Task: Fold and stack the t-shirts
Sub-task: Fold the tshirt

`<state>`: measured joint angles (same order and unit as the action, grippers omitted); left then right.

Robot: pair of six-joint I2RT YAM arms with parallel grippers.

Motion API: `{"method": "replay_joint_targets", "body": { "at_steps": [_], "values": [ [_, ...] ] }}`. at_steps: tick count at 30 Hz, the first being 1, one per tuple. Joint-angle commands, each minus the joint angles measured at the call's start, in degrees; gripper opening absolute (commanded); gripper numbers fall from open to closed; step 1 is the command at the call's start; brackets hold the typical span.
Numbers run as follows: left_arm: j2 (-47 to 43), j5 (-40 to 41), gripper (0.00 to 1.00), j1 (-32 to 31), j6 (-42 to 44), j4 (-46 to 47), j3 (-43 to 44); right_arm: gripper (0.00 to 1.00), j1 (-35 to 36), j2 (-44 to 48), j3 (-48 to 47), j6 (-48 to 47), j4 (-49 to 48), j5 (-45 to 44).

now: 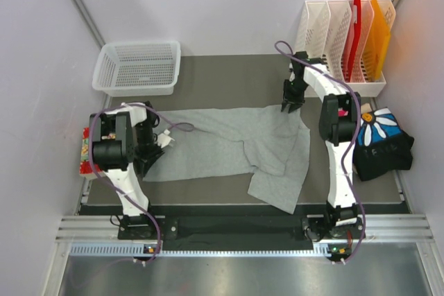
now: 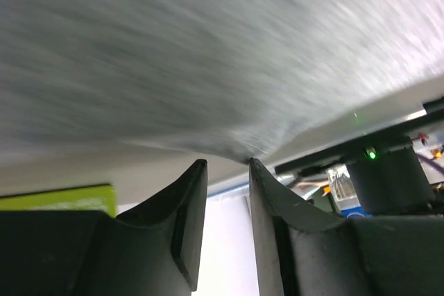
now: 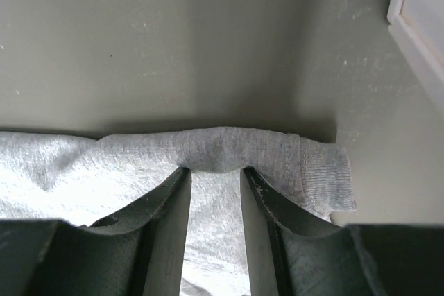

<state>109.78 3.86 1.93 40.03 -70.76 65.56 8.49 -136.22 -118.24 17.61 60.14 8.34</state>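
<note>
With your left hand [image 2: 227, 163] and right hand [image 3: 214, 170] each pinching an edge of the grey t-shirt [image 1: 229, 143], draw it taut evenly before folding.

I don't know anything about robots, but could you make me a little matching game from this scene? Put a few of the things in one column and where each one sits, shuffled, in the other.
Things:
1. grey t-shirt
2. white mesh basket
3. white file rack
4. black daisy-print shirt

Places:
A. far right corner
B. bunched at the right edge
C. spread across the middle
D. far left corner

Pairs: 1-C, 2-D, 3-A, 4-B
</note>
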Motion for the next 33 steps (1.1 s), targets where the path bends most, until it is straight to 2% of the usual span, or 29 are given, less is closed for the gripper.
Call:
{"method": "replay_joint_targets", "body": {
  "at_steps": [1, 3, 8, 10, 13, 14, 20, 27, 33],
  "values": [
    [2.5, -2.5, 0.33, 0.4, -1.2, 0.2, 5.0, 0.35, -1.8, 3.7, -1.2, 0.1, -5.7, -1.8],
    [1.3, -3.6, 0.32, 0.4, -1.0, -2.4, 8.9, 0.35, -1.9, 5.3, -0.3, 0.1, -5.8, -1.7],
    [-8.0, -12.1, 0.34, 0.6, 1.0, -4.8, 19.1, 0.35, -1.8, 8.3, 1.4, 0.3, -6.0, -0.2],
    [-12.5, -15.0, 0.38, 0.6, 0.9, -4.5, 19.7, 0.35, -1.5, 9.5, 1.7, 0.4, -6.2, 0.2],
    [-18.8, -20.0, 0.39, -0.1, 1.2, -1.7, 15.0, 0.35, -1.5, 10.5, 2.5, 0.7, -6.2, 0.5],
    [-20.1, -20.6, 0.39, -0.6, 1.2, -0.4, 10.5, 0.36, -1.5, 10.7, 2.7, 0.6, -6.2, 0.6],
    [-22.2, -17.1, 0.4, -6.8, -1.7, 4.3, -3.2, 0.35, -1.3, 11.7, 3.7, 0.6, -6.3, 0.5],
    [-22.1, -14.8, 0.4, -9.8, -5.8, 11.1, -6.2, 0.35, -0.3, 13.0, 4.7, 0.3, -6.5, 0.5],
    [-20.7, -9.5, 0.4, -10.0, -8.5, 18.5, -11.2, 0.35, 0.6, 14.4, 5.9, 0.4, -6.9, 1.1]
  ]
}}
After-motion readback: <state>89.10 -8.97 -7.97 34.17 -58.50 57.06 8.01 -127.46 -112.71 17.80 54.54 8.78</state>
